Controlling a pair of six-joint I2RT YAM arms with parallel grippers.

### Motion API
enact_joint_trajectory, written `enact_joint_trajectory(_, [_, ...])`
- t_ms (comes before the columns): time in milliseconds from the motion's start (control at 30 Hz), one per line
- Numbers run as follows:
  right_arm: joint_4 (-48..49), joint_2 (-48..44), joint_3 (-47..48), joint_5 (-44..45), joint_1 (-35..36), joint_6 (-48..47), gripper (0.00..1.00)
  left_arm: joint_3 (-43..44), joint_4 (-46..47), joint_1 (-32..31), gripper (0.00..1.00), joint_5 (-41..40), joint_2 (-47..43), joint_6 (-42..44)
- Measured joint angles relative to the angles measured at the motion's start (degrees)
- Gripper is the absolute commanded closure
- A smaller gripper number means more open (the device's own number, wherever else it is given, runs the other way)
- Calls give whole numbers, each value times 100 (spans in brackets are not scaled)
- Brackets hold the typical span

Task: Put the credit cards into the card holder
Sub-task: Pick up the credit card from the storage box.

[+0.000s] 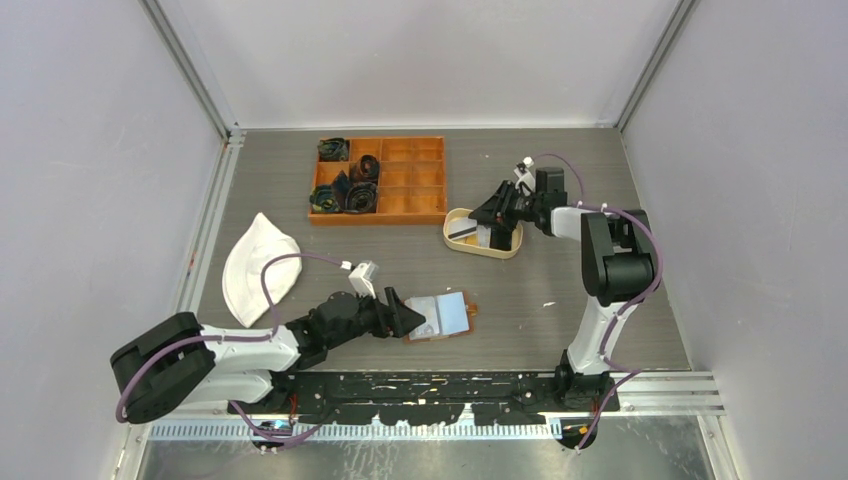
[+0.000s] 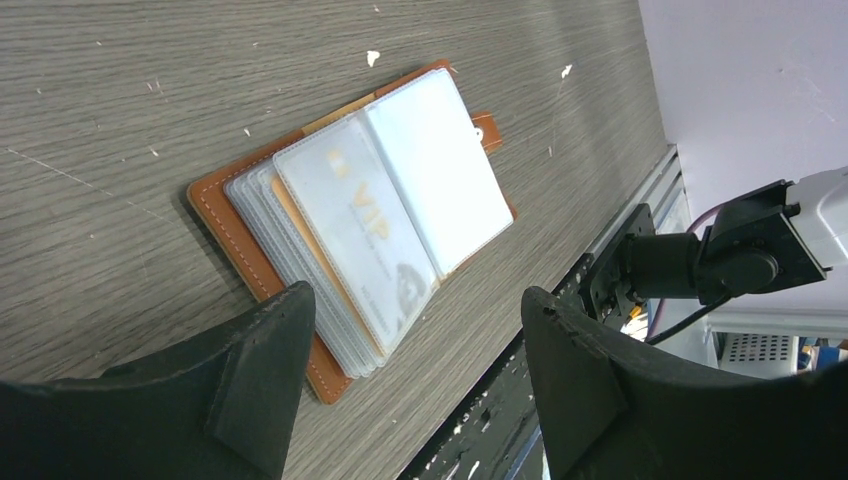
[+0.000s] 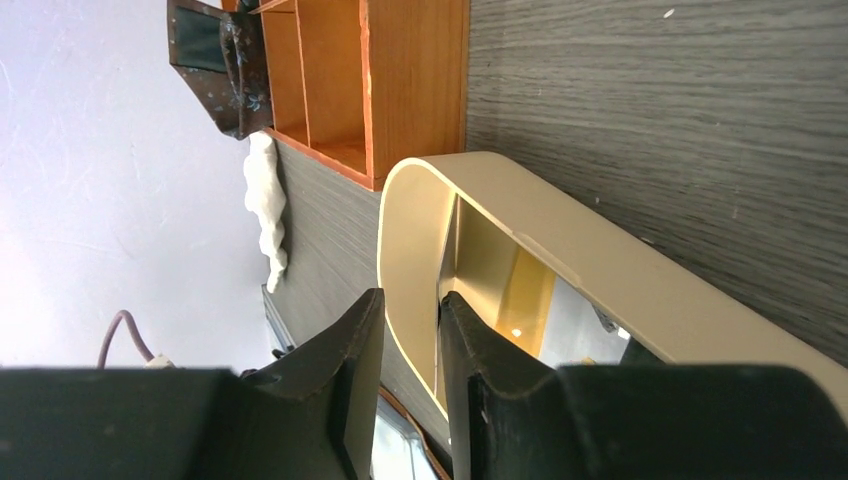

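Observation:
The card holder (image 1: 443, 318) lies open on the table, brown leather with clear sleeves fanned out. In the left wrist view the card holder (image 2: 380, 210) shows a pale card marked VIP (image 2: 360, 230) in one sleeve. My left gripper (image 1: 408, 317) hovers just left of it, open and empty (image 2: 415, 325). More credit cards (image 1: 478, 238) sit in the beige oval tray (image 1: 507, 251). My right gripper (image 1: 490, 225) reaches into the tray (image 3: 600, 270). Its jaws (image 3: 412, 300) stand narrowly apart astride the tray's wall, and the inner finger touches a thin upright card edge (image 3: 446, 250).
An orange compartmented box (image 1: 405, 180) holding dark rolled items stands at the back, close to the tray. A white cloth (image 1: 255, 268) lies at the left. The metal rail (image 1: 480, 385) with both arm bases runs along the near edge.

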Motion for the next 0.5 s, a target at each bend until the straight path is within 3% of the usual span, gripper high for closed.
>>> enact_joint_trajectory(233, [203, 125, -22, -46, 22, 195, 71, 31, 96, 0, 25, 17, 262, -74])
enact_joint_trajectory(367, [-157, 125, 39, 109, 90, -52, 75, 85, 168, 0, 25, 59, 372, -103])
enact_joint_trajectory(500, [-474, 125, 131, 258, 210, -293, 85, 96, 251, 0, 25, 63, 415, -118])
